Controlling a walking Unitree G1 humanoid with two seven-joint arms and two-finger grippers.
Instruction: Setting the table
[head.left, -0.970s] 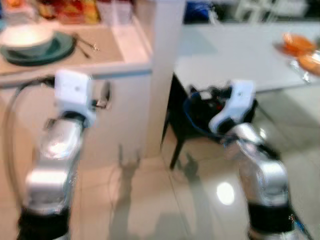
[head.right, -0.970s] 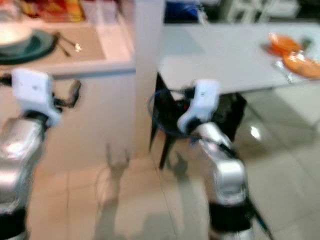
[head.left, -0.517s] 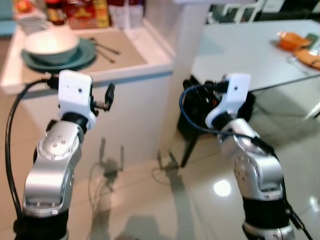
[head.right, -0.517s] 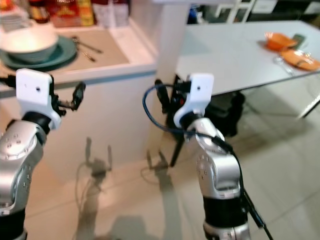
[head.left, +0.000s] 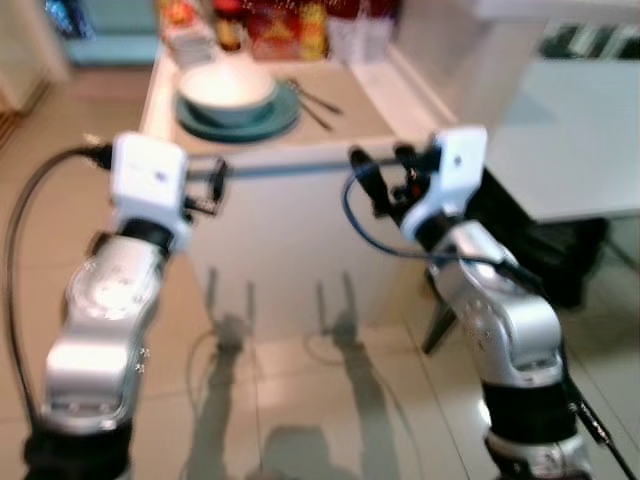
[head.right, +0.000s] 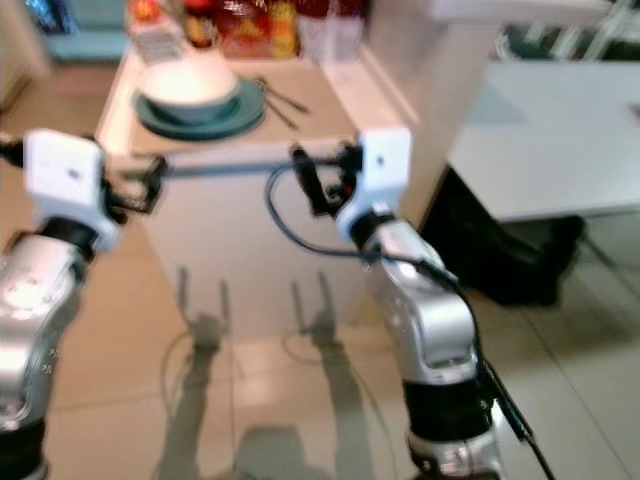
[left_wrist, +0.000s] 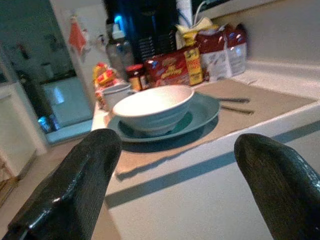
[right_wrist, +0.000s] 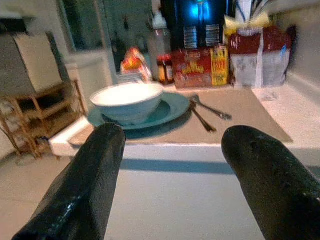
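Now the counter (head.left: 250, 165) swings central (camera turned), white bowl (head.left: 227, 85) on teal plate (head.left: 270, 113) nearer; left gripper (left_wrist: 175, 165) and right gripper (right_wrist: 172, 167) both spread apart before it.

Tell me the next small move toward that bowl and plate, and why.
Probably a short step forward with both arms raised. The white bowl sits on the green plate on the counter, beyond both grippers. The left gripper and right gripper are open, empty and higher than the counter's edge.

No legible text on the packages (left_wrist: 172, 70)
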